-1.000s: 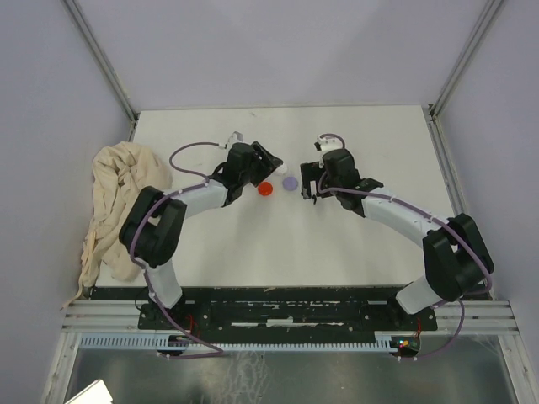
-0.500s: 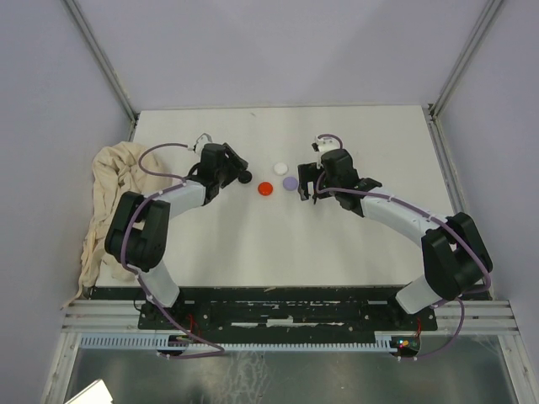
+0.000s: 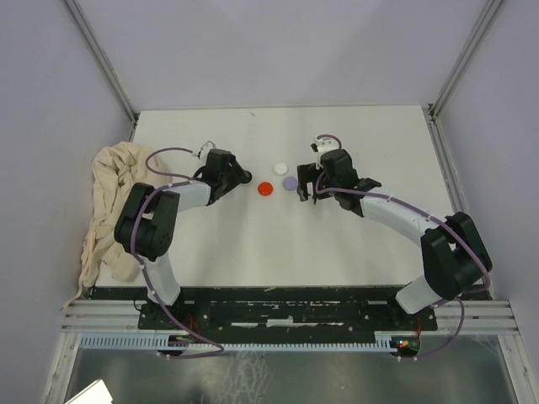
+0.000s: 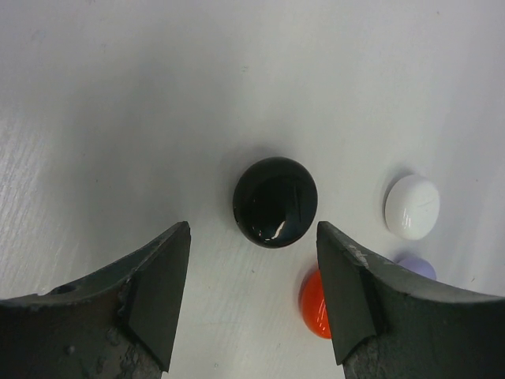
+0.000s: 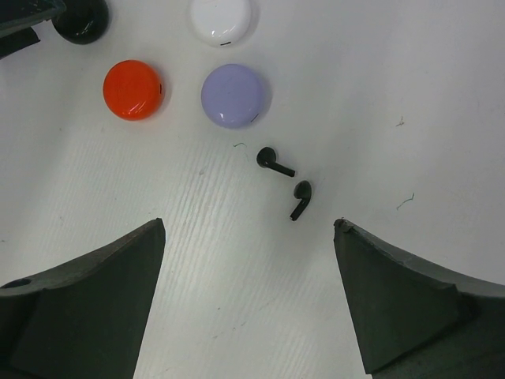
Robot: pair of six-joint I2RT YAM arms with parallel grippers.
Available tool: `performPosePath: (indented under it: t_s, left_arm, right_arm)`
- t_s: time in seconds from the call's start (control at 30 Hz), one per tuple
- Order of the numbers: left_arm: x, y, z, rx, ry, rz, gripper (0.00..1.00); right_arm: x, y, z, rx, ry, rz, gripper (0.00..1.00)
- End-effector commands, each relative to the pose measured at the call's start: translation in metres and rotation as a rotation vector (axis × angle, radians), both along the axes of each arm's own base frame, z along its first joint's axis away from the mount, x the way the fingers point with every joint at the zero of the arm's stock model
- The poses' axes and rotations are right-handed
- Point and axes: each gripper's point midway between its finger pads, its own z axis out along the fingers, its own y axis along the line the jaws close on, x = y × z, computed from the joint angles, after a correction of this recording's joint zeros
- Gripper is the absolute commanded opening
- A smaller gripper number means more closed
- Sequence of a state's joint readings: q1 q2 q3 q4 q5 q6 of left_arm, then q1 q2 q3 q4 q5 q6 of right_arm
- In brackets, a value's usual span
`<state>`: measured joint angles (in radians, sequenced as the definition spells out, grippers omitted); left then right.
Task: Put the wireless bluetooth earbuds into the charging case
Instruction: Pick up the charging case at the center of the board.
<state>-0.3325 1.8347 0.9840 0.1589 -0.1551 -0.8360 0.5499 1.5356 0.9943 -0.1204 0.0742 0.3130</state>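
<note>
Two tiny black stemmed earbuds (image 5: 275, 162) (image 5: 301, 199) lie on the white table just ahead of my right gripper (image 5: 248, 300), which is open and empty above them. No earbuds of other colours show. Four round closed cases lie together: black (image 3: 244, 176), red (image 3: 265, 188), white (image 3: 280, 168) and lilac (image 3: 290, 183). My left gripper (image 4: 252, 300) is open and empty, its jaws standing either side of the bare table just short of the black case (image 4: 275, 202). The red case (image 4: 314, 304) lies partly behind its right finger. In the top view the right gripper (image 3: 305, 187) hides the earbuds.
A crumpled beige cloth (image 3: 118, 202) lies over the table's left edge. Metal frame posts stand at the back corners (image 3: 126, 109) (image 3: 438, 108). The white table (image 3: 278, 244) stretches from the cases to the arm bases.
My left gripper has drawn back to the left from over the cases, and the black case now shows on the table in front of it. The right arm has barely moved.
</note>
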Motion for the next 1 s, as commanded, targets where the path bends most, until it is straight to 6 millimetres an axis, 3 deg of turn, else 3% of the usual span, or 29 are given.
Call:
performPosePath:
  t_s: [0.0,0.4,0.67,0.97]
  left_arm:
    - [0.021,-0.004,0.016,0.018,-0.078,-0.025,0.72]
    - [0.023,-0.030,0.010,-0.025,-0.072,-0.093,0.70]
    - [-0.005,-0.070,0.015,-0.075,-0.070,-0.179,0.69]
    - [-0.032,-0.038,0.034,-0.080,-0.092,-0.077,0.69]
  right_arm:
    - [0.012,0.012,0.019,0.045,-0.056,0.014,0.96]
    - [0.016,0.016,0.014,0.046,-0.041,0.018,0.96]
    - [0.018,0.017,0.009,0.039,-0.036,0.015,0.96]
    - [0.025,0.028,0.008,0.047,-0.022,0.037,0.95]
